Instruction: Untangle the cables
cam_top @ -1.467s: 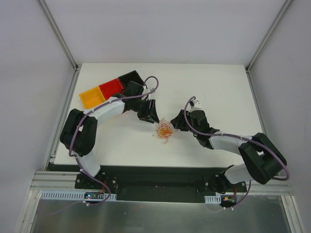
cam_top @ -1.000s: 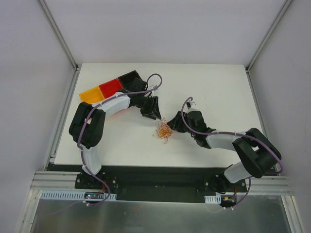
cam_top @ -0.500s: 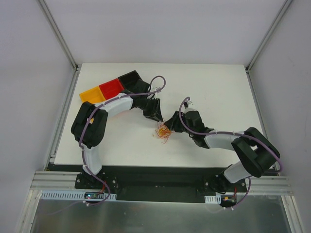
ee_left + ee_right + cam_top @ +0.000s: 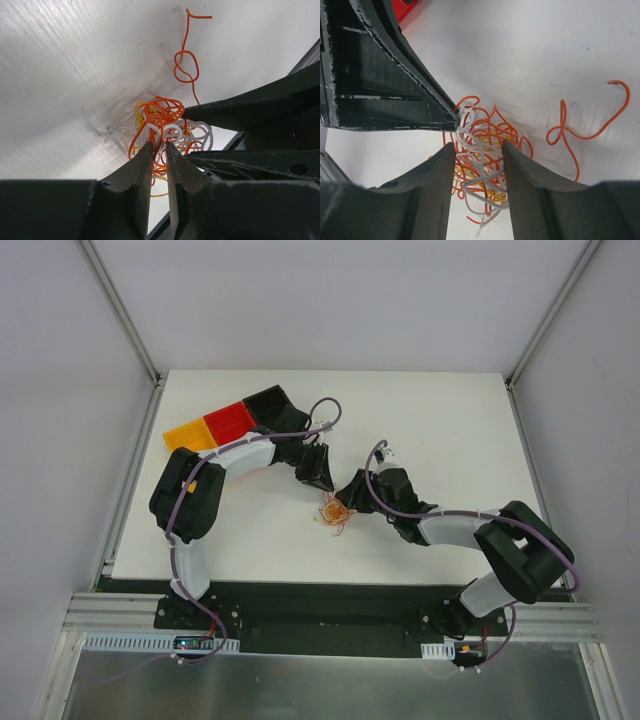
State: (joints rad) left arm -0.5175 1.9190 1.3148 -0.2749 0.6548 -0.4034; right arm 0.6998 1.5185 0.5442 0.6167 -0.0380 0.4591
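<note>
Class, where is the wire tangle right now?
In the top view the wire tangle lies on the white table near its middle, between the left gripper and the right gripper.

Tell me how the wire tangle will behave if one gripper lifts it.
The tangle of wires is thin, loose, interlocked loops, so it would probably rise as one light clump. The strands look floppy and likely sag. The orange tail trailing aside may drag on the table.

From overhead the wires point(image 4: 334, 511) are too small to tell strands apart. In the left wrist view the lower loops vanish behind the fingers point(image 4: 142, 167); whether any strand is pinched there cannot be told. The right fingers point(image 4: 442, 175) run off the bottom edge.
</note>
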